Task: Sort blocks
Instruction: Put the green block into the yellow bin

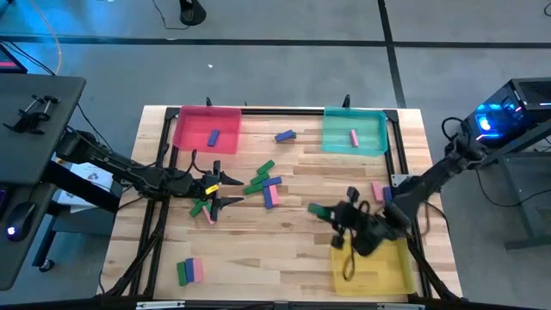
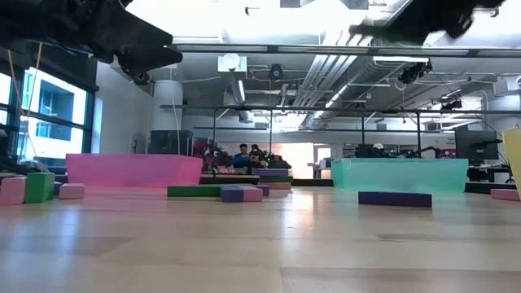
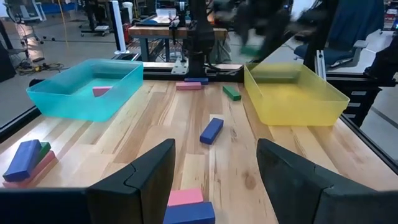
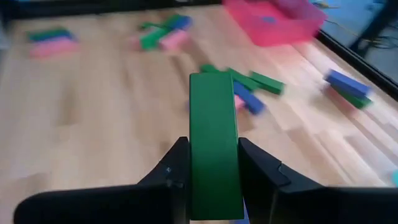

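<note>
Green block [image 4: 214, 143] lower end hidden between right pincer [image 4: 214, 180] fingers.

Three trays sit on the table [image 1: 284, 258]: one [image 1: 207, 129] at the far left corner holding a single block [image 1: 213, 138], another [image 1: 355, 132] at the far right holding one block [image 1: 354, 137], a third [image 1: 387, 269] at the near right. Between the far trays lies a small pile of blocks. Loose blocks [image 1: 265, 183] cluster mid-table, with three [image 1: 190, 270] side by side near the front left edge.

bare wood [image 1: 284, 258] in front, blocks [image 1: 263, 182] crowding centre
</note>
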You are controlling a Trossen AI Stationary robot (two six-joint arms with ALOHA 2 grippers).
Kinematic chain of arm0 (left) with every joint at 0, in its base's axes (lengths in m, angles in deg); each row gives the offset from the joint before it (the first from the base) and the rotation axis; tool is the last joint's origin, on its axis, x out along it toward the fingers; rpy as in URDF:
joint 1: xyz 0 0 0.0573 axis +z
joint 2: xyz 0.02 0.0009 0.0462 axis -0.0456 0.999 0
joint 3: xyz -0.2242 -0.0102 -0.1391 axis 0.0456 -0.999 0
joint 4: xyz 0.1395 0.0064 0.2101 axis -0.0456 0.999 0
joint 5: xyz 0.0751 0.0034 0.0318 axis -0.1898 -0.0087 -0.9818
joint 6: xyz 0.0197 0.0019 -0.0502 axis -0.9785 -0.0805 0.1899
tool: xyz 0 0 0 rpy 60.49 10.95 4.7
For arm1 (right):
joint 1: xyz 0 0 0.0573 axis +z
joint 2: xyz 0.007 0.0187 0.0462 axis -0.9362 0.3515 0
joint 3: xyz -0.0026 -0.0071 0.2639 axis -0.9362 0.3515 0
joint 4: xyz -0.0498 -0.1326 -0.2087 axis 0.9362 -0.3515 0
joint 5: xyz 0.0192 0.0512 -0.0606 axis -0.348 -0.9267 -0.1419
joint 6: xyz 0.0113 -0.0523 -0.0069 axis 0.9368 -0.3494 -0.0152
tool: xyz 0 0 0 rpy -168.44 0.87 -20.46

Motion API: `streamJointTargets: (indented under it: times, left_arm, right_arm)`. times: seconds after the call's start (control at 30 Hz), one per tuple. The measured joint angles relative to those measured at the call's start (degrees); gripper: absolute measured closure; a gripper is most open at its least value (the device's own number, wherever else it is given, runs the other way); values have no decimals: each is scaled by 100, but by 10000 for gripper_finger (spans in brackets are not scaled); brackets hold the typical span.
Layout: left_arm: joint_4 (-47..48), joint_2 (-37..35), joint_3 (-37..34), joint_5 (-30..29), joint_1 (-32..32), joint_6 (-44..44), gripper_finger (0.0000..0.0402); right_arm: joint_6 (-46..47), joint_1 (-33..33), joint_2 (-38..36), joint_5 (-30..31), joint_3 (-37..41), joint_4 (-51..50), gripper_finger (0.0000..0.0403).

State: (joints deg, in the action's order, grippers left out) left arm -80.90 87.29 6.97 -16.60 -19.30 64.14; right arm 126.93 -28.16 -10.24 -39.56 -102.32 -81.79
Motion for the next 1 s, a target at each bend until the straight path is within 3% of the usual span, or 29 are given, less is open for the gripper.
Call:
streamJointTargets:
  times: [0.2,0.43,0.53,0.77,1.0]
  left_arm:
    - [2,2,0,0,-2,22,188]
    - [-42,2,0,-2,-1,-46,188]
    - [-171,2,0,-2,-2,-72,188]
    - [-373,1,0,-4,7,-172,188]
    - [-423,2,0,-4,7,-175,188]
  right_arm:
    - [1799,1192,62,-457,-504,-859,331]
    - [4806,2230,284,-899,66,-930,331]
    - [5673,2376,591,-1449,267,-934,331]
    - [6298,2389,1413,-2749,385,-892,331]
    - [6569,2389,1816,-2920,378,-711,287]
